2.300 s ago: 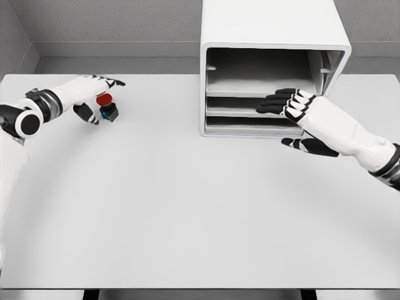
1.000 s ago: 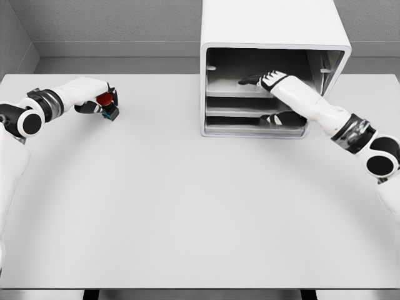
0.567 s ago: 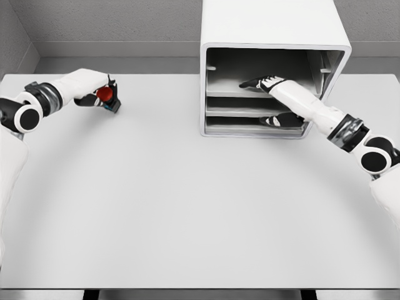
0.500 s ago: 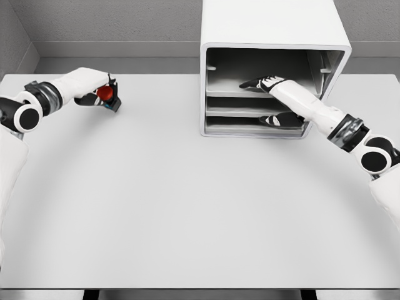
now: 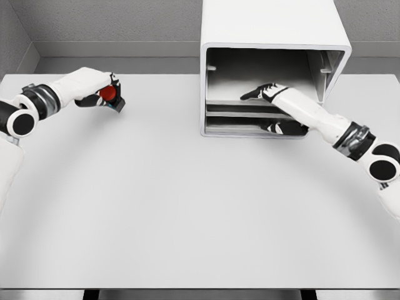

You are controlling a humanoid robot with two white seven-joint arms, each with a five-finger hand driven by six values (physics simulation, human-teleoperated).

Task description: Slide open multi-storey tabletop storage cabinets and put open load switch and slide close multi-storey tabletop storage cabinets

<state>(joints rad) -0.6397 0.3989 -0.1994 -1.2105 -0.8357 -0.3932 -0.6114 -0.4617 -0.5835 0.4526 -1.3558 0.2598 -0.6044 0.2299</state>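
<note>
Two hands are at work over the worktop [image 5: 187, 200]. The left hand [image 5: 100, 94] is up near the far left corner, its fingers wrapped round the switch [image 5: 110, 97], a small dark block with a red button. The switch is tipped over in that grip, so its long axis, button to base, slants from upper left to lower right; the red button sits toward the hand and the dark base points down and to the right, toward the middle of the worktop. Whether the base touches the surface I can't tell.

The right hand [image 5: 267, 92] reaches well inside the cabinet [image 5: 272, 28], a white open-fronted box at the far edge, right of centre. Its dark fingers are stretched out flat, pointing left, holding nothing, and resting on the upper tray [image 5: 228, 99]. The thumb shows lower down by the bottom tray [image 5: 234, 128]. Switch and cabinet are well apart.
</note>
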